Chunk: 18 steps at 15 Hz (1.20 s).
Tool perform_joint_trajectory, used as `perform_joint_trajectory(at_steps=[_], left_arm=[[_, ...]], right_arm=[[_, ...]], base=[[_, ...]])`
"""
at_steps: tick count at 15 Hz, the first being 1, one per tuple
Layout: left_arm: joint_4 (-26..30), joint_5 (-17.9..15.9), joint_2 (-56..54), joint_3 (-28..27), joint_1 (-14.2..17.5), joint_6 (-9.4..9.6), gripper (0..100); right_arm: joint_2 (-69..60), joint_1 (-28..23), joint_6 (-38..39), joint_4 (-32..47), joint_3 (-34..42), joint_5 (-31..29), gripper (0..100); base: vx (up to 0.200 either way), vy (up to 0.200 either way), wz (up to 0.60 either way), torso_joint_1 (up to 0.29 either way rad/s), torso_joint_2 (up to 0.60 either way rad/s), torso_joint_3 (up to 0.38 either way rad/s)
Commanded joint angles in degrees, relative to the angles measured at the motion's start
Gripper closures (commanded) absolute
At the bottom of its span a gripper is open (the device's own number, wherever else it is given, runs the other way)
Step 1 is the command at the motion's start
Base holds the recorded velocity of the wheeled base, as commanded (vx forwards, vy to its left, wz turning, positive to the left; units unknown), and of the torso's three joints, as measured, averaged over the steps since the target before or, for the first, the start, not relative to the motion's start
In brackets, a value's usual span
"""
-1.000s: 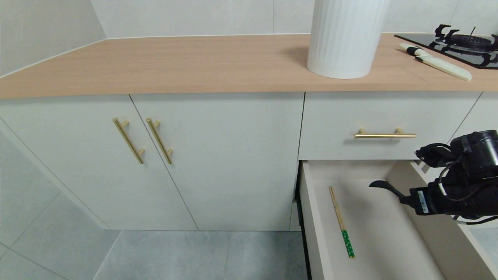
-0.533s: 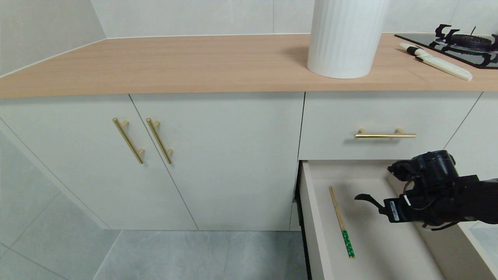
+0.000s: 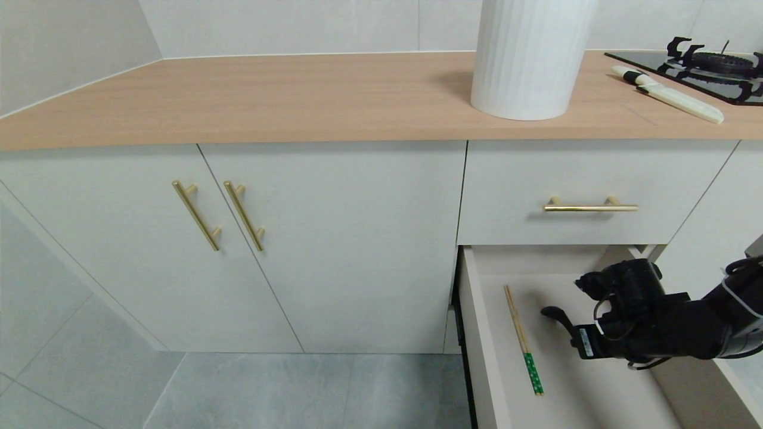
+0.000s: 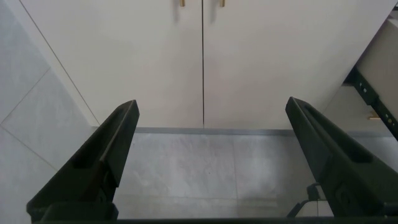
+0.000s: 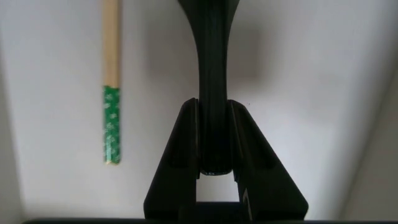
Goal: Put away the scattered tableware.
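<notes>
- The right end effector hangs over the open drawer, inside its right half, with the arm coming in from the right.
- Its fingers are pressed onto a slim black utensil. In the right wrist view the two fingers clamp the utensil's narrow stem between them.
- The free end of the utensil sticks out of the end effector toward the drawer's left wall and curves slightly at its tip. I cannot tell what kind of utensil it is, or whether its tip touches the drawer floor.
- A pair of chopsticks lies flat on the drawer floor, close to the left wall and running front to back, with the green patterned ends toward the front.
- The chopsticks lie near the held utensil on its left and clearly apart from it, roughly parallel to the stem.
- The left end effector has its fingers spread wide with nothing between them. It faces the pale cabinet doors and the grey floor.
- On the wooden table above stands a white ribbed container.
- A pale knife lies farther right, beside the black stove.
- The upper drawer, with its brass handle, is closed.
</notes>
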Motion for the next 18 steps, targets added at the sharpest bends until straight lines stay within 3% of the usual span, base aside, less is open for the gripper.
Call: perform_joint_trajectory(at_steps=[1,12,13,18], left_arm=[[-0.02,0.04,0.02,0.01,0.02,0.01,0],[-0.02,0.04,0.02,0.01,0.02,0.01,0],[-0.02,0.04,0.02,0.01,0.02,0.01,0],[-0.02,0.04,0.02,0.01,0.02,0.01,0]], right_arm=[[3.01,0.06,0.0,-0.76,0.13,-0.44,100],[5.91,0.06,1.14,-5.76,0.4,-3.07,100],[5.91,0.06,1.23,-5.76,0.4,-3.25,0],[5.12,0.06,1.23,-5.76,0.4,-3.51,0]], base=[[0.0,0.0,0.0,0.0,0.0,0.0],[0.0,0.0,0.0,0.0,0.0,0.0],[0.0,0.0,0.0,0.0,0.0,0.0],[0.0,0.0,0.0,0.0,0.0,0.0]])
